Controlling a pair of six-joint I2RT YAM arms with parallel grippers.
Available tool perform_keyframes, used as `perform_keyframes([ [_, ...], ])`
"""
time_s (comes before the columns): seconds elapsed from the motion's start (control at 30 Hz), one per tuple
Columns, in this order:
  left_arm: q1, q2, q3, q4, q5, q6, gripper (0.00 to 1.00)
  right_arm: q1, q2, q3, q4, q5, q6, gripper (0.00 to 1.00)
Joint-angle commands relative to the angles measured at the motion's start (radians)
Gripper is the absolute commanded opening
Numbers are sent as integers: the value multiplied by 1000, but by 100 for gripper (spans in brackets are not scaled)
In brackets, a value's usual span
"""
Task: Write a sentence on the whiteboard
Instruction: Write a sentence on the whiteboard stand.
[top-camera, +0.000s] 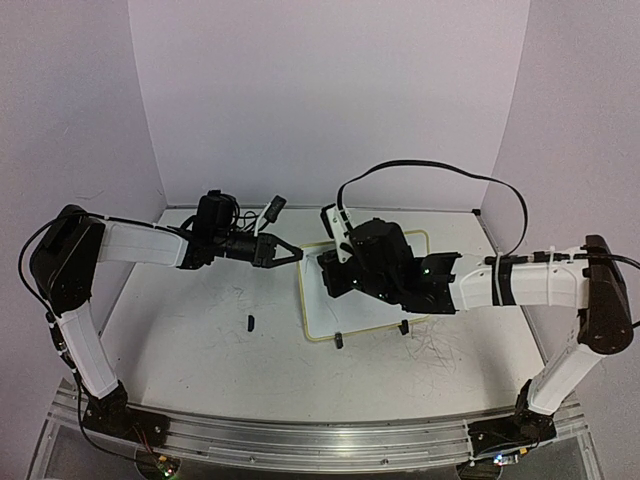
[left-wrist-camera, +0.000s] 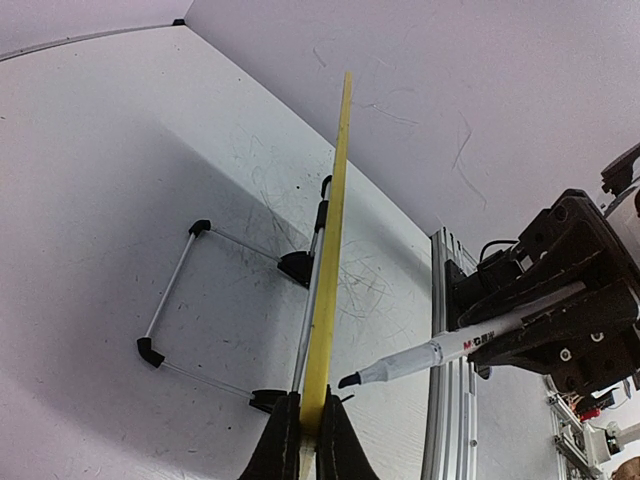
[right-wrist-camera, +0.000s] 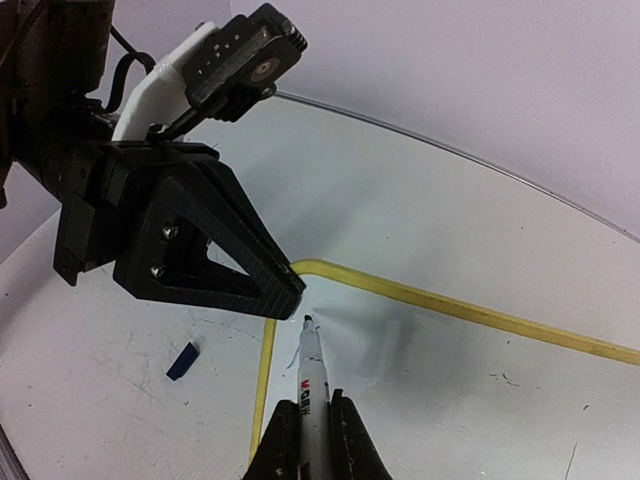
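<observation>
The right gripper (right-wrist-camera: 308, 428) pinches a marker (right-wrist-camera: 311, 372), its tip pointing very close at the far left corner of the whiteboard (top-camera: 322, 312). The left gripper (left-wrist-camera: 306, 428) clamps that same corner's edge.

Red "M&G" logo on white marker (left-wrist-camera: 440, 351)

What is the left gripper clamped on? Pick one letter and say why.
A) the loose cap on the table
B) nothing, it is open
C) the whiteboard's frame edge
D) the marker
C: the left wrist view shows the left gripper shut on the cream frame edge of the whiteboard, while the marker sits in the right gripper.
</observation>
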Motion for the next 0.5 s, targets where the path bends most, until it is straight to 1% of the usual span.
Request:
perform_keyframes([
  [0.0,-10,-10,10,2,38,-17,0,2,15,35,28,25,1,0],
  [0.47,-10,-12,11,2,37,-18,0,0,32,28,17,31,12,0],
])
